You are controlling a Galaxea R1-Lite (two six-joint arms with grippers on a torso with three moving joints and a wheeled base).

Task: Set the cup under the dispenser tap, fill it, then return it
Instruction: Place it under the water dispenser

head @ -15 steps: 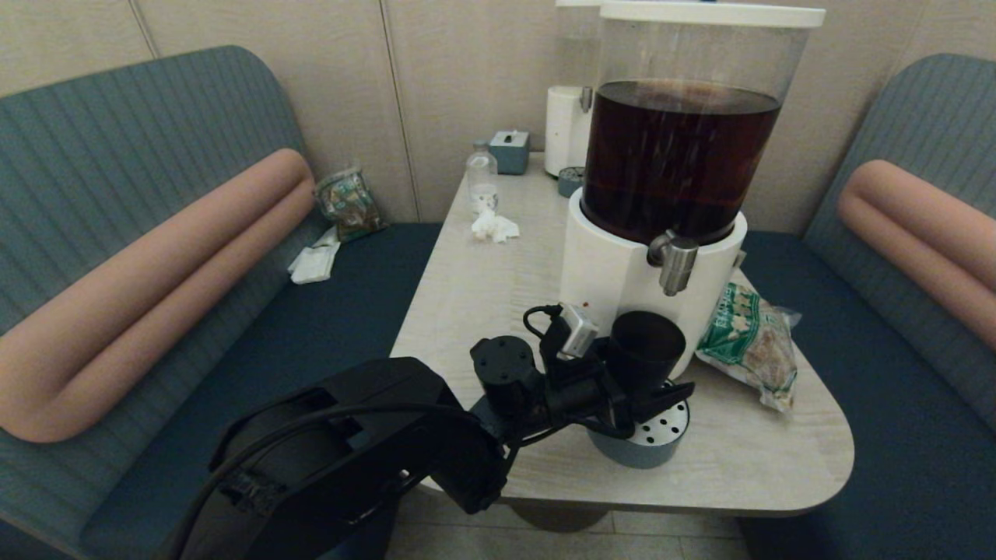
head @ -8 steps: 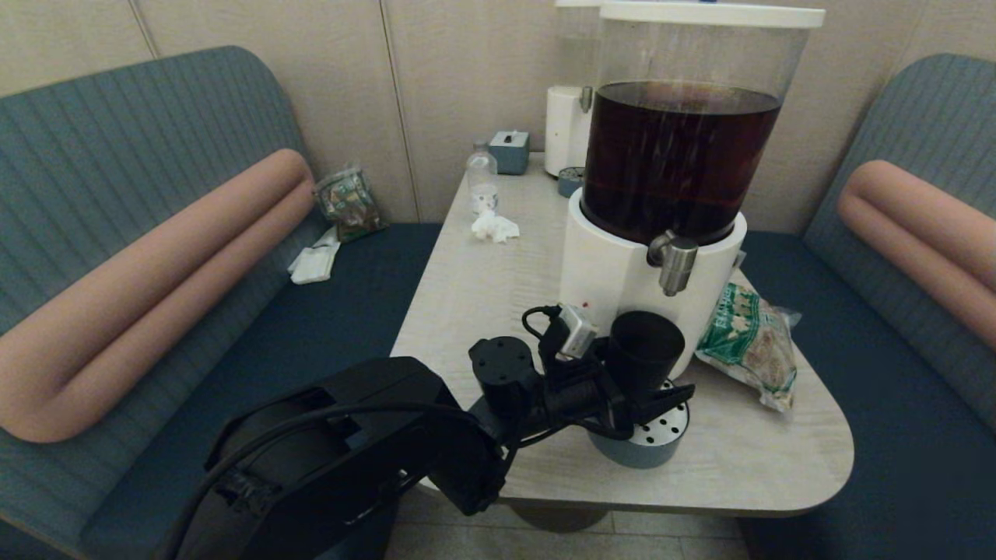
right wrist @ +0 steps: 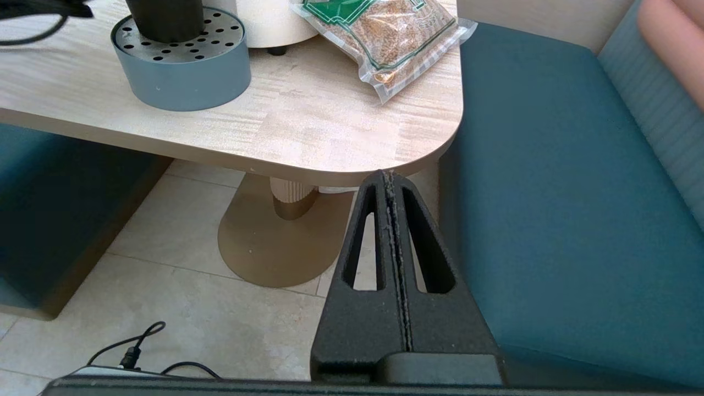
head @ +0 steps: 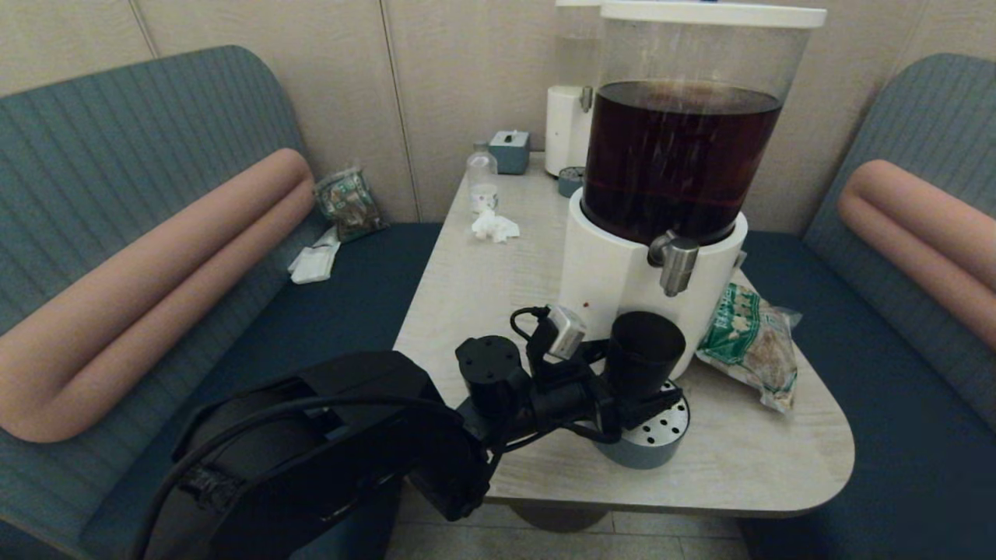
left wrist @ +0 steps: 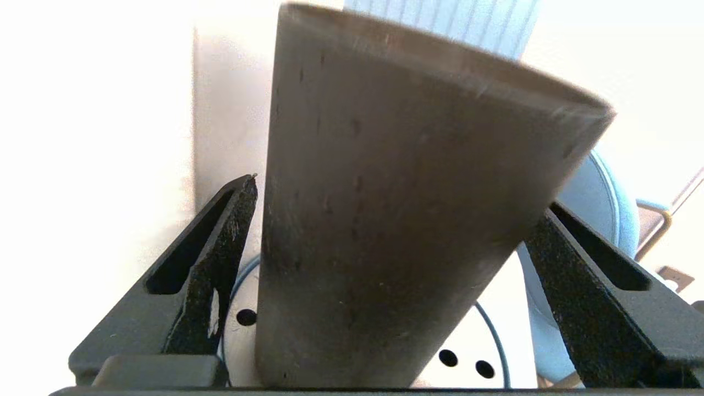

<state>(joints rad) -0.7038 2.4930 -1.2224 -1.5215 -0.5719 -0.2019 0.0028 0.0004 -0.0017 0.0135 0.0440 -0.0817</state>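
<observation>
The dark cup (head: 644, 350) stands on the perforated grey drip tray (head: 657, 439), just below and in front of the steel dispenser tap (head: 675, 264) of the brown-drink dispenser (head: 677, 155). My left gripper (head: 646, 383) is open around the cup's lower half. In the left wrist view the cup (left wrist: 396, 220) fills the space between the fingers (left wrist: 220, 258), with a narrow gap on one side. My right gripper (right wrist: 389, 177) is shut on nothing, parked low beside the table's near right corner. The cup (right wrist: 165, 16) shows there too.
A green snack bag (head: 751, 342) lies right of the dispenser base. Further back stand a small clear bottle (head: 482, 175), a crumpled tissue (head: 493, 226), a grey tissue box (head: 510, 150) and a second white dispenser (head: 566, 124). Benches flank the table (head: 482, 288).
My left arm has drawn back a little toward me and to the left. The cup stays on the drip tray.
</observation>
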